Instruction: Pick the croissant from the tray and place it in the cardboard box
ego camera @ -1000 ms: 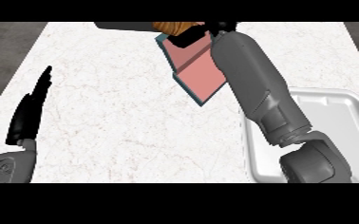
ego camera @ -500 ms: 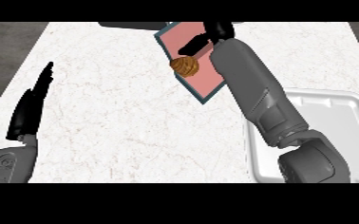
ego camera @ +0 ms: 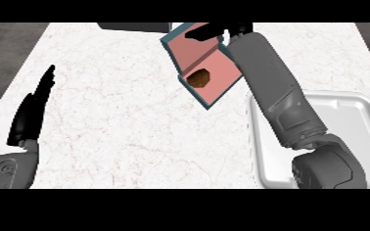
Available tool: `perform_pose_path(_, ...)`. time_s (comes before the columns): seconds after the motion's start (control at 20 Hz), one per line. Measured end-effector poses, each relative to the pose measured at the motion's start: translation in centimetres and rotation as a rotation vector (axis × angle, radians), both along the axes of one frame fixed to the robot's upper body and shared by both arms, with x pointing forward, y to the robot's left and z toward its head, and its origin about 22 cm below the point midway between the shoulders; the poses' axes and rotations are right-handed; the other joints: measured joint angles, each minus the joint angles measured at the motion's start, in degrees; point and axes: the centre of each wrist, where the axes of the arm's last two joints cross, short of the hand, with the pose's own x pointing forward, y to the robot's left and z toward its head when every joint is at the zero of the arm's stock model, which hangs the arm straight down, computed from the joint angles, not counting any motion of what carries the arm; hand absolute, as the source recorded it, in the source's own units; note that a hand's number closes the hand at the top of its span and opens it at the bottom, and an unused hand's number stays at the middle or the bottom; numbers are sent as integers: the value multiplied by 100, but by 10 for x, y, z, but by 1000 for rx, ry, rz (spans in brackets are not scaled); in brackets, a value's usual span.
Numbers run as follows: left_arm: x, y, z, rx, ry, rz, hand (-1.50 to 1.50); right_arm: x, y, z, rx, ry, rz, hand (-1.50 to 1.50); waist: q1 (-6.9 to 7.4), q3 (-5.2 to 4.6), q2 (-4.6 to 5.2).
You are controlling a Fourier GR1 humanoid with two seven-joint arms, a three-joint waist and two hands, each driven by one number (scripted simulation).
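The brown croissant (ego camera: pixel 198 77) lies on the pink inside of the box (ego camera: pixel 189 54), a flat container with teal edges standing at the far middle of the counter. My right hand (ego camera: pixel 214 31) hovers over the box's far end, its fingers relaxed and holding nothing, well apart from the croissant. The right forearm runs from the lower right across the box's right side and hides that edge. The white tray (ego camera: pixel 352 127) sits at the right, partly behind my arm. My left hand (ego camera: pixel 30 113) rests open at the left edge, fingers pointing up.
A dark object (ego camera: pixel 134 26) sits at the counter's far edge, left of the box. The pale marble counter (ego camera: pixel 123 127) stretches between my left hand and the box. Grey floor shows past the counter's left and right corners.
The croissant has left my right hand and now lies lower down inside the box. The right hand has drawn back toward the far edge. The left hand has stayed still.
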Motion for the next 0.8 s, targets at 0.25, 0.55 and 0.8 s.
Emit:
perform_pose_path(0.25,-5,7,-3,-1,6,18,0,8,-43,7,120,-41,-16,-150,-70,0,-23)
perform_pose_path(0.55,-10,14,-10,1,20,41,0,8,-100,-2,181,-39,-51,-150,-212,-2,-76)
perform_pose_path(0.8,-13,20,-6,-3,23,50,0,0,-172,-3,192,-31,-88,-150,-274,0,-105)
